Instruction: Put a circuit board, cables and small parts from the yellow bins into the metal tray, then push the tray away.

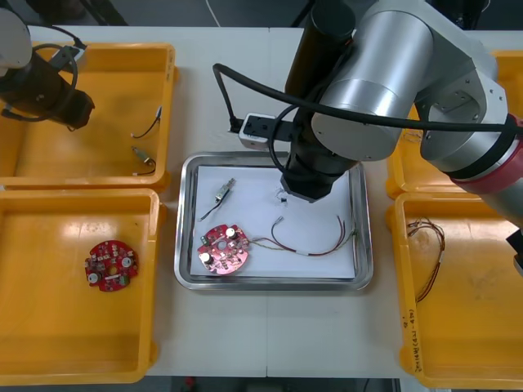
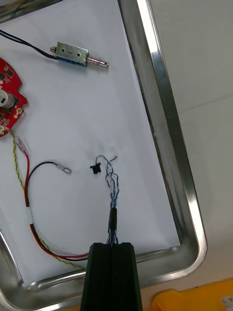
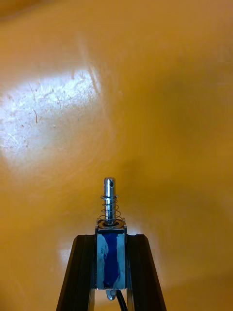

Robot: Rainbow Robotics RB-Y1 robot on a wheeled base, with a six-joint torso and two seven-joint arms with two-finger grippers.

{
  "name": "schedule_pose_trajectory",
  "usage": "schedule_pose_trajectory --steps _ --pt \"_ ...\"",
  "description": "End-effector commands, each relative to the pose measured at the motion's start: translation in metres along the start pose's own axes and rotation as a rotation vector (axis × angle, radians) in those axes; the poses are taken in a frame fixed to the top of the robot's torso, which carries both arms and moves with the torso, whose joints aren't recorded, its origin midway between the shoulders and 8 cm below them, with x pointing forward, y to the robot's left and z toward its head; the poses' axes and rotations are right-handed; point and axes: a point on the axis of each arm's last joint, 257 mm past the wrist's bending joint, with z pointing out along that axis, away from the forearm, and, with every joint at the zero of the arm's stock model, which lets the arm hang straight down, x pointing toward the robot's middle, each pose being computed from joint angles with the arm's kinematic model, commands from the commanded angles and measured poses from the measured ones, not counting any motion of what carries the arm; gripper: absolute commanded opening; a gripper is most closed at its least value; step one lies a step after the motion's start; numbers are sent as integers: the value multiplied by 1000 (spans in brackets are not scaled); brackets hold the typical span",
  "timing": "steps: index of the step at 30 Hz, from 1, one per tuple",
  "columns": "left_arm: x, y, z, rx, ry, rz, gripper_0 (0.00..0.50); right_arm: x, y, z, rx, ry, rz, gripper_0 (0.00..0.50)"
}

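Right wrist view: we are seeing right gripper point(image 2: 112, 244) pinching twisted blue and white cable point(image 2: 112, 187), fingers nearly closed on its near end. Cable's long axis is running straight out from fingertips, free end pointing away, over white inside of metal tray point(image 2: 165, 131). Left gripper point(image 3: 111, 237), over far left yellow bin point(image 1: 98, 57), is clamping small metal part point(image 3: 110, 257); part's long axis is lining up with fingers, spring-loaded pin pointing away from them.
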Motion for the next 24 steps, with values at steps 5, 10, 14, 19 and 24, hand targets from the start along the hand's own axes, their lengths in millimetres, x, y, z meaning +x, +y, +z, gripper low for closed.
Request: schedule_pose_trajectory --steps 5,10,14,19,24 --pt "-15 21 -49 -52 -43 -153 0 -24 10 12 -30 -73 -90 0" --pt "-15 10 -61 -50 -21 -204 0 -16 2 21 1 -61 -147 0" --pt "-11 3 -72 -48 -5 -238 0 2 -9 34 30 -36 -211 0" --pt "2 -9 -84 -56 18 -256 0 21 -22 46 45 -21 -277 0" --pt "12 -20 -92 -75 38 -280 0 38 -27 55 63 1 -312 0"
